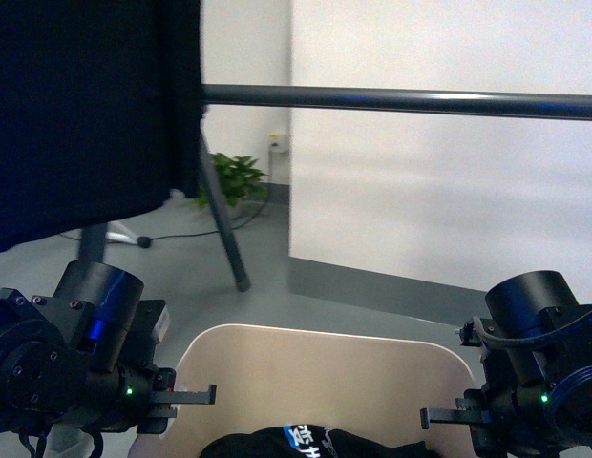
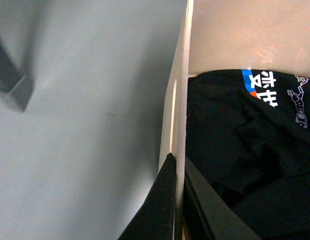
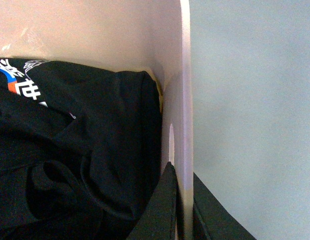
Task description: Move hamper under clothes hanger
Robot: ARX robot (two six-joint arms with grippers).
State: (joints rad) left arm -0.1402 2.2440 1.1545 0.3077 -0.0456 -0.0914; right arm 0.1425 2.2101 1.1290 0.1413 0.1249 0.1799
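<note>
The beige hamper [image 1: 315, 367] stands low in the front view between my arms, with black clothing [image 1: 315, 445] inside. My left gripper [image 1: 186, 393] is shut on the hamper's left wall, and my right gripper [image 1: 449, 415] is shut on its right wall. In the left wrist view the left gripper [image 2: 178, 167] pinches the hamper rim [image 2: 184, 100] with one finger on each side. The right wrist view shows the right gripper [image 3: 182, 172] clamped the same way on the hamper's thin wall [image 3: 185, 75]. The clothes hanger's dark bar [image 1: 401, 99] runs across above and beyond the hamper; one splayed leg [image 1: 224, 229] comes down to the floor.
A dark garment [image 1: 86, 105] hangs from the bar at the upper left. A white wall panel [image 1: 449, 181] stands behind the bar on the right. A potted plant [image 1: 234, 178] and a cable lie at the back on the grey floor [image 1: 306, 286].
</note>
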